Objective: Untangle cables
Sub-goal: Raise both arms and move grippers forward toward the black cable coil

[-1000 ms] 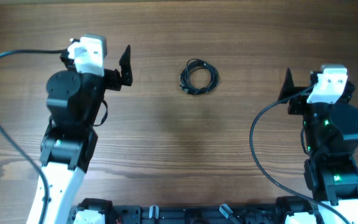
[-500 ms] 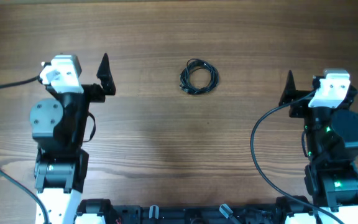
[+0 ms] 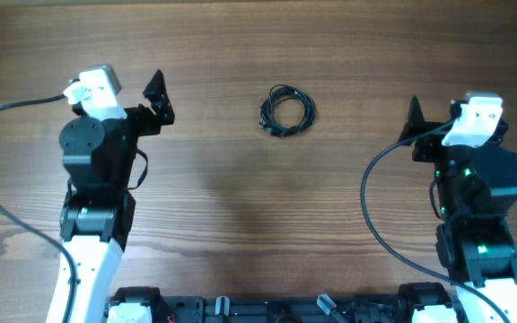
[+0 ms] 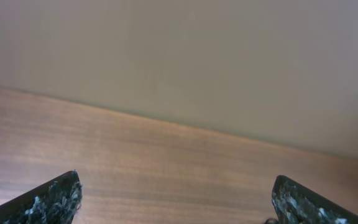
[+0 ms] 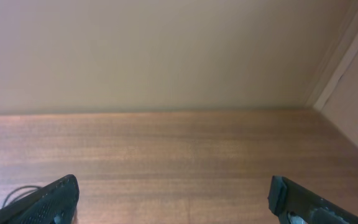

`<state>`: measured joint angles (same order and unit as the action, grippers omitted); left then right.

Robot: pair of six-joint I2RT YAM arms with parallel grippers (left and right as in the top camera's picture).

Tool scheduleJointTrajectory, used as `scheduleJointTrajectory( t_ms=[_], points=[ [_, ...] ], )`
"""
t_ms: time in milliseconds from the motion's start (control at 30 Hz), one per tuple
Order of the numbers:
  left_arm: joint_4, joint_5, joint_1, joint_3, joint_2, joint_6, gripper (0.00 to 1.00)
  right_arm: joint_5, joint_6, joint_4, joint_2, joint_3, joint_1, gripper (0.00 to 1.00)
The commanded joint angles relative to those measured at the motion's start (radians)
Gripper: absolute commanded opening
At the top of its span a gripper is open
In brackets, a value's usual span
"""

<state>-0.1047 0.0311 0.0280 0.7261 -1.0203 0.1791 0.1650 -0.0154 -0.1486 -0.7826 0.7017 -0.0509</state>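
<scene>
So the cables are wound up in one small tight coil of thin black wire, lying flat on the desk a bit toward the far edge and roughly halfway between the left and right edges. Nothing is touching the coil. The left gripper sits well off to the coil's left, at about the same depth on the desk. It's released, and the left wrist view shows the two fingertips spread wide with only bare wood between them. The right gripper is well apart from the coil on the other side, closer to the right edge, and it's let go too, with its fingers wide and nothing in them in its own wrist view. Both wrist cams look across the far edge of the desk at a plain beige wall. A thicker black lead loops off the right arm toward the near edge.
</scene>
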Motion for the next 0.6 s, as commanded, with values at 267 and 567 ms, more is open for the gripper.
scheduleJointTrajectory(
  t_ms=[267,567],
  points=[
    [0.071,0.022,0.038,-0.004,-0.016,0.081,1.00,-0.080,0.235,-0.154,-0.066,-0.007,-0.002,1.00],
    [0.098,0.076,0.106,-0.002,-0.225,0.000,1.00,-0.206,0.343,-0.127,-0.137,-0.007,-0.002,1.00]
  ],
)
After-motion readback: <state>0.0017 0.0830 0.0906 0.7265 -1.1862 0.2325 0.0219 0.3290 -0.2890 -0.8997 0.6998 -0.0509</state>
